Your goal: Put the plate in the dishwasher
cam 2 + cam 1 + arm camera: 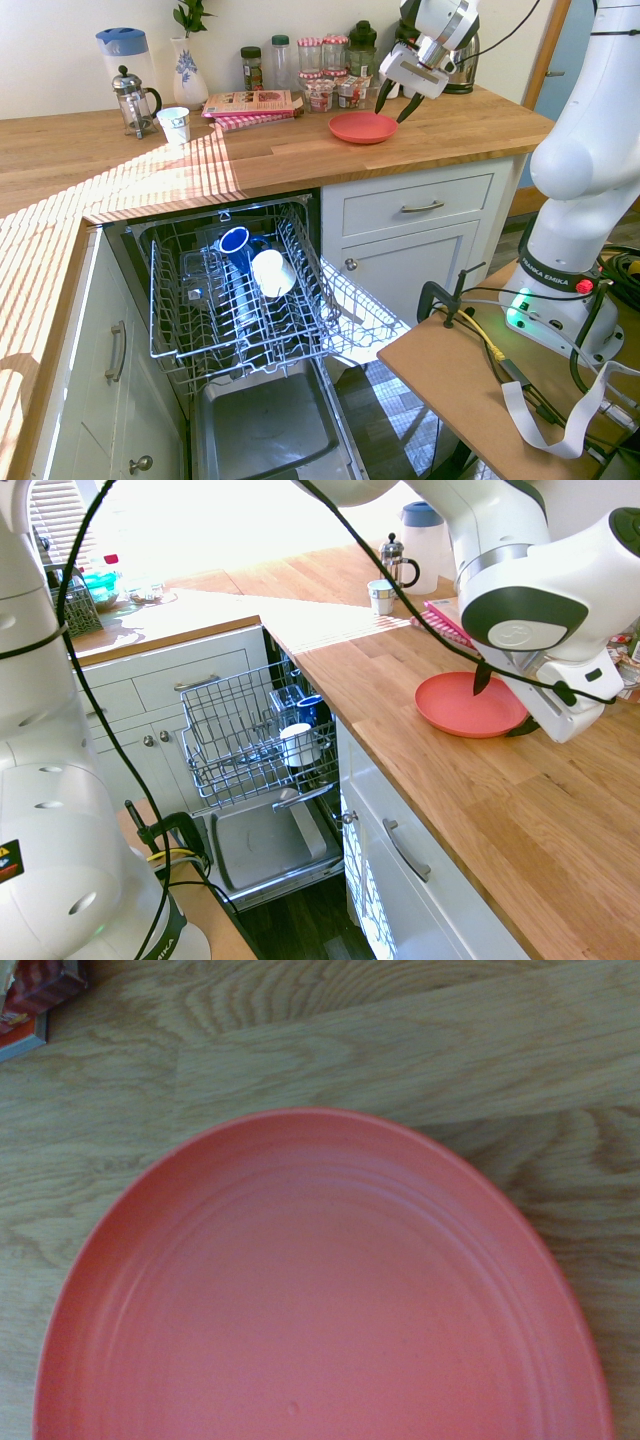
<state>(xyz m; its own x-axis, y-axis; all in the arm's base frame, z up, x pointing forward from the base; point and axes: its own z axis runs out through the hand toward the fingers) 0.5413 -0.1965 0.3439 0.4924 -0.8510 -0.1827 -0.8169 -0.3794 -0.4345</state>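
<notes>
The coral-red plate (458, 706) (360, 128) lies flat on the wooden counter (480, 810), and it fills most of the wrist view (320, 1290). My gripper (502, 702) (396, 103) hangs just above the plate's edge, open, with one dark finger on either side of the rim and nothing held. Below the counter the dishwasher stands open. Its grey wire rack (235, 720) (215, 300) is pulled out over the lowered door (262, 845) (265, 425).
A blue mug (309, 709) (235, 243) and a white cup (298, 745) (270, 272) sit in the rack. On the counter are a French press (130, 98), a paper cup (174, 124), a flat box on a pink cloth (250, 104) and jars (322, 88) behind the plate.
</notes>
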